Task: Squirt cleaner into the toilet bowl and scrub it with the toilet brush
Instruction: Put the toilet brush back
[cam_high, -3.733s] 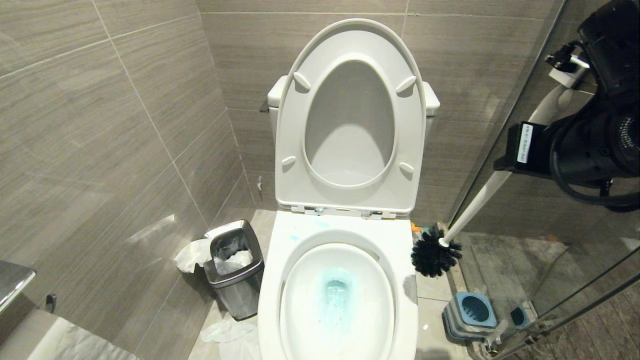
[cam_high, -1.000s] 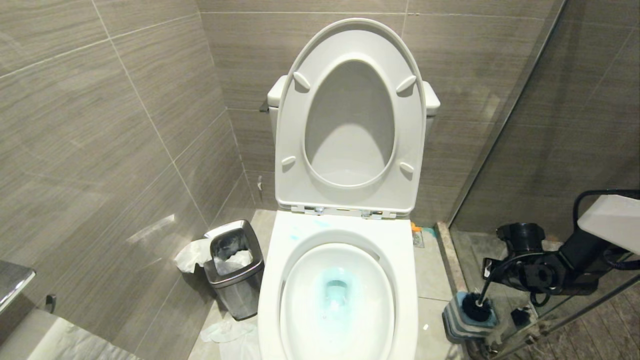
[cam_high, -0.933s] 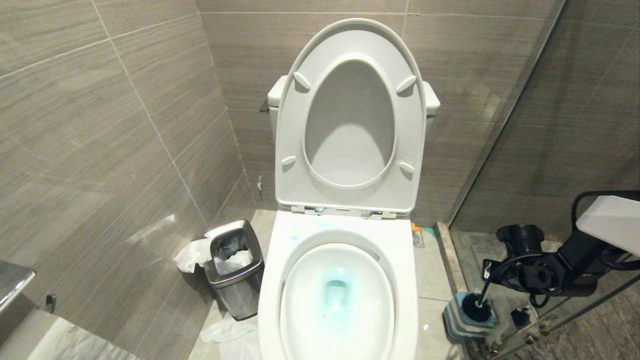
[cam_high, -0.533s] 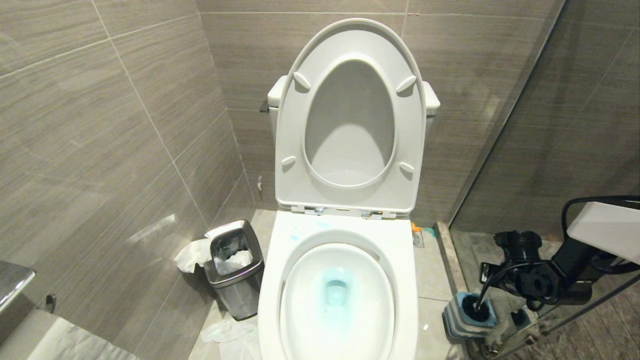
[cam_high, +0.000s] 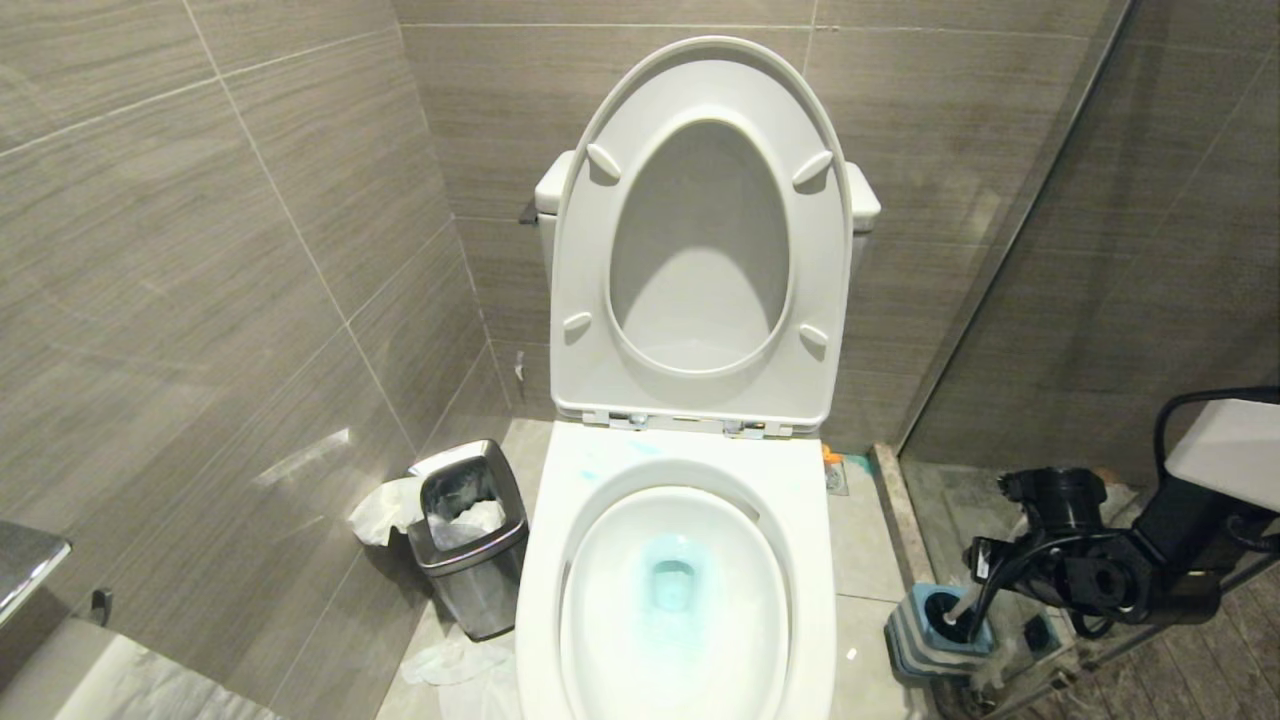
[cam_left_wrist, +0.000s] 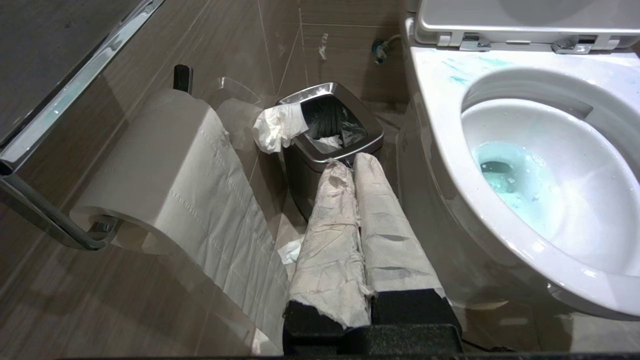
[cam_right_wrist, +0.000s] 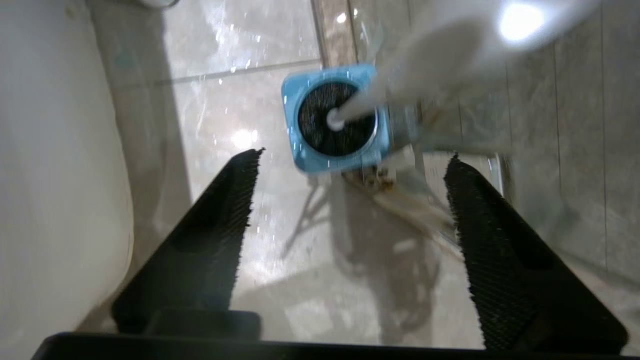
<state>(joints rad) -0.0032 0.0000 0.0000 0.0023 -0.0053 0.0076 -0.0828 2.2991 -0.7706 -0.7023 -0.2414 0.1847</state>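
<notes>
Grey-tiled walls frame the toilet bowl (cam_high: 676, 600), seat raised, with turquoise cleaner (cam_high: 672, 585) pooled at its drain and streaked on the rim. Right of the bowl, the toilet brush (cam_right_wrist: 345, 112) stands in its blue base (cam_right_wrist: 295, 150), dark bristles sunk inside, its white handle blurred and cut off. Above the base the right gripper (cam_right_wrist: 350, 185) gapes wide, holding nothing. Left of the bowl, the left gripper (cam_left_wrist: 352, 165) has its paper-wrapped fingers pressed together.
</notes>
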